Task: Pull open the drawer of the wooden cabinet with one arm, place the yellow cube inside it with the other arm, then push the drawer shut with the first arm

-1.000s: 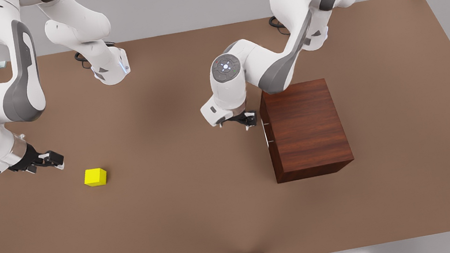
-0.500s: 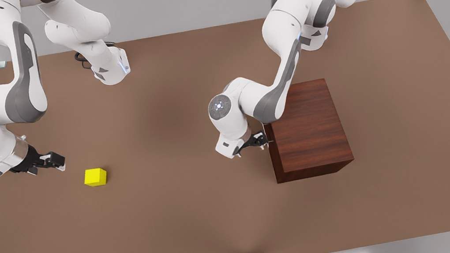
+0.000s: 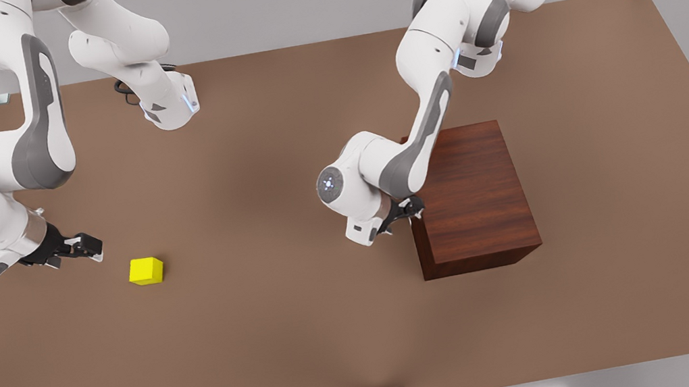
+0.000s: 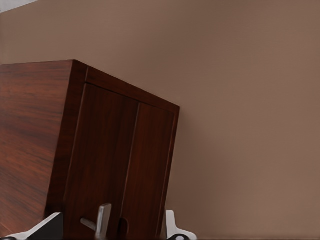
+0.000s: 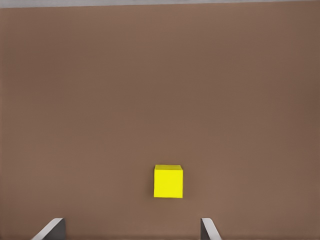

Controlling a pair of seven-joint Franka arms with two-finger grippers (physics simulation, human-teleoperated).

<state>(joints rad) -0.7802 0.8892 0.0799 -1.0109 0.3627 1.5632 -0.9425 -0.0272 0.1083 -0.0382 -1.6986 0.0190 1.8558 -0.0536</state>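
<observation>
Left gripper [image 3: 407,213] open, fingers straddling thin silver bar handle [image 4: 102,220] on shut drawer of dark reddish-brown wooden cabinet [image 3: 471,195]. Close squarely, then pull straight. Right gripper [image 3: 86,246] open, waiting near small yellow cube [image 3: 146,270] on brown table [image 3: 280,312].

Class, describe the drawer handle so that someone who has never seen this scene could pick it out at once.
Find the wooden cabinet, the big dark box on the table. On the face toward the front view's left, where the left gripper sits, the handle is a thin silver bar standing off the drawer. It is the cabinet's sole bright metal part.
</observation>
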